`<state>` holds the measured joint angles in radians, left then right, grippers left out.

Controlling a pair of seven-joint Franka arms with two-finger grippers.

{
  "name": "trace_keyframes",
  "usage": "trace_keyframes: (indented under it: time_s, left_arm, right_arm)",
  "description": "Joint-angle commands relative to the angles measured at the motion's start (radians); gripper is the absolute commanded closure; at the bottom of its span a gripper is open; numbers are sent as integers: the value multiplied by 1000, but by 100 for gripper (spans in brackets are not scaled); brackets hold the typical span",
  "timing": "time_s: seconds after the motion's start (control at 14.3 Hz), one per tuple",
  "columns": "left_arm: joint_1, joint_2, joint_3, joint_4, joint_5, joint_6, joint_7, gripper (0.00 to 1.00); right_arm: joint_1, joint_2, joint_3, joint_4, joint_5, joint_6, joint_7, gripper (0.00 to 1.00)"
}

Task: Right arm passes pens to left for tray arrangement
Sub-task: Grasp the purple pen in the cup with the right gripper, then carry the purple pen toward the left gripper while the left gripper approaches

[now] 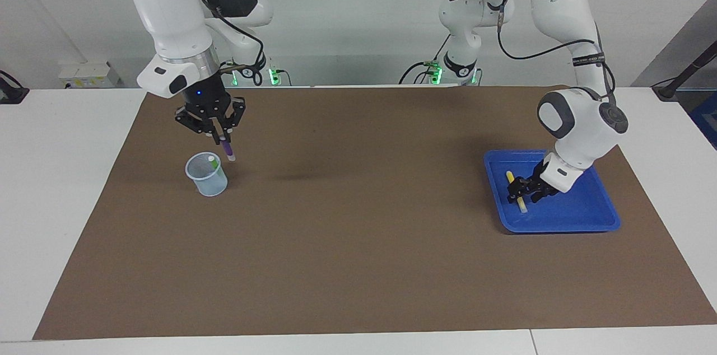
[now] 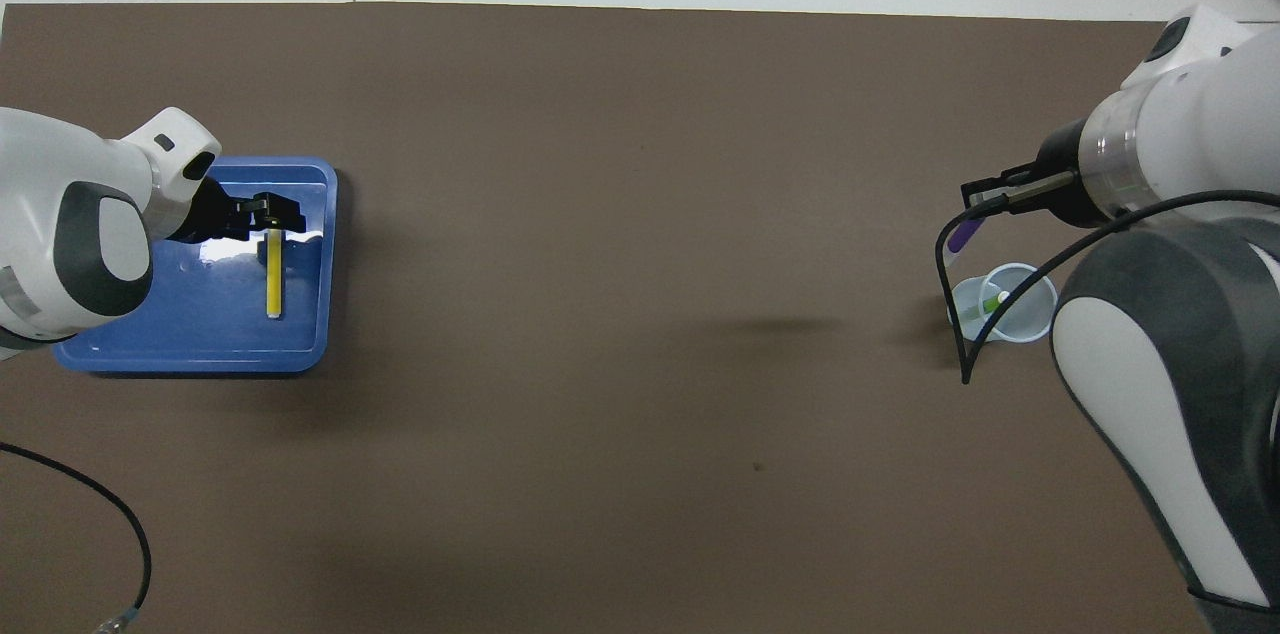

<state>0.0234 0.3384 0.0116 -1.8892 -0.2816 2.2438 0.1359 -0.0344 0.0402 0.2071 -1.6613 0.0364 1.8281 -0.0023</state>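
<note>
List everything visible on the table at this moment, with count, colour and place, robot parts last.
brown mat: one, brown, covers most of the white table.
tray: one, bright blue, at the left arm's end of the mat.
yellow pen: one, yellow with pale end, lying flat in the tray.
mesh cup: one, pale blue, at the right arm's end of the mat.
green pen: one, green with pale end, standing in the mesh cup.
purple pen: one, purple with pale end, held in the air above the mesh cup.
left end effector: one, black, open, low in the tray over the yellow pen.
right end effector: one, black, shut on the purple pen.
</note>
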Motion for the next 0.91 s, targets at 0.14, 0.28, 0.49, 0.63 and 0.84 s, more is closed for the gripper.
trace_keyframes:
  time_s: [0.14,0.28,0.49,0.63,0.84]
  left_arm:
    - [-6,-7,-7,116,-152,-131,-180,10]
    - [-7,-24,-15,140,-217,-153,-278,11]
    - [-28,-68,-16,142,-319,-153,-416,12]
    - [-46,-100,-16,140,-376,-151,-522,13]
    - [-101,-148,-18,128,-393,-151,-720,13]
  right_arm:
    - [-9,14,32,11,190,43,217,100]
    - [-7,12,58,3,210,86,284,100]
    - [-7,10,109,-23,291,186,433,100]
    - [-7,12,144,-35,319,258,526,100]
    - [51,14,153,-48,351,327,680,100]
